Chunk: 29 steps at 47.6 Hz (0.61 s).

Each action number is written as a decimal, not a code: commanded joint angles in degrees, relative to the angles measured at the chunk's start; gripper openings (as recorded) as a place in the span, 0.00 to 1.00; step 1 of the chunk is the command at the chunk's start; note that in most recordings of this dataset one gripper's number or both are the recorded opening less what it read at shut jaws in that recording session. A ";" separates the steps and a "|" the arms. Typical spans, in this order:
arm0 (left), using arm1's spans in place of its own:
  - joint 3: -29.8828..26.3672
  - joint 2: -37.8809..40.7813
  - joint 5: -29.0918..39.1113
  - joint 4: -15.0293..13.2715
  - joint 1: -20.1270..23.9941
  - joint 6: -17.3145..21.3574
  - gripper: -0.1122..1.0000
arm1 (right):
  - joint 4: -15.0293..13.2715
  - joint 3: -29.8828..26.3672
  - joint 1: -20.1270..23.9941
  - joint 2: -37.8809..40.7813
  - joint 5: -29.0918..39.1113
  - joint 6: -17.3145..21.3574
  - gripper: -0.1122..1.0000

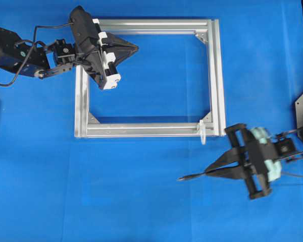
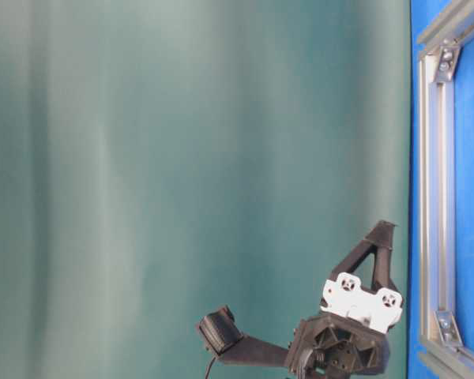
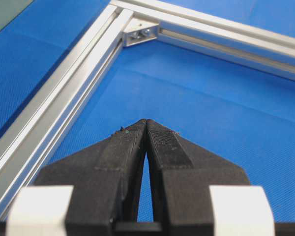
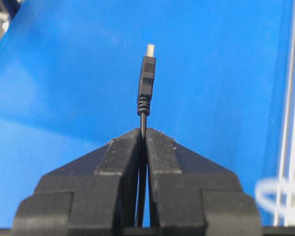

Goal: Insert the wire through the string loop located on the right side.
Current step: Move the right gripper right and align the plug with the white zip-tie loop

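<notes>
The right claw (image 1: pixel 208 173) is clamped shut on the wire (image 1: pixel 192 176), pinching it a little behind the plug, so a short stub sticks out ahead of the tips. In the overhead view this sits at the lower right, over the blue counter (image 1: pixel 141 201), below the frame (image 1: pixel 219 75) and well apart from it. The wire's long axis runs nearly level across that view, the plug end pointing left and very slightly down; in the right wrist view the plug (image 4: pixel 146 78) stands straight up from the tips with its pale metal tip uppermost. The loop (image 1: pixel 202 132) hangs at the frame's lower right corner, just above and a little left of the claw; in the right wrist view it shows as a blurred white ring (image 4: pixel 278 194) at the lower right edge. The plug now points past the loop rather than at it. To thread it well, I judge the claw should swing the stub round until its axis lines up with the loop's opening, then advance slowly along that axis. The short stub should stay stiff, but a limp loop may be pushed aside. The left claw (image 1: pixel 134 48), at the upper left over the frame's inside, is closed and holds nothing.
</notes>
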 commanded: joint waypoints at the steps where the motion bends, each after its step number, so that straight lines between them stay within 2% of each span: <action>1: -0.88 -1.67 -0.53 0.18 0.18 -0.09 0.10 | 0.26 2.37 0.44 -4.13 0.70 0.09 0.08; 11: -1.14 -1.67 -0.62 0.09 0.18 -0.18 0.10 | 0.18 8.70 0.44 -13.36 6.06 0.09 0.08; 22: -1.23 -1.67 -0.62 0.18 0.18 -0.18 0.10 | 0.18 12.48 0.44 -21.09 10.46 0.09 0.08; 29: -1.23 -1.67 -0.70 0.18 0.18 -0.18 0.10 | 0.18 13.97 0.35 -23.20 10.81 0.09 0.08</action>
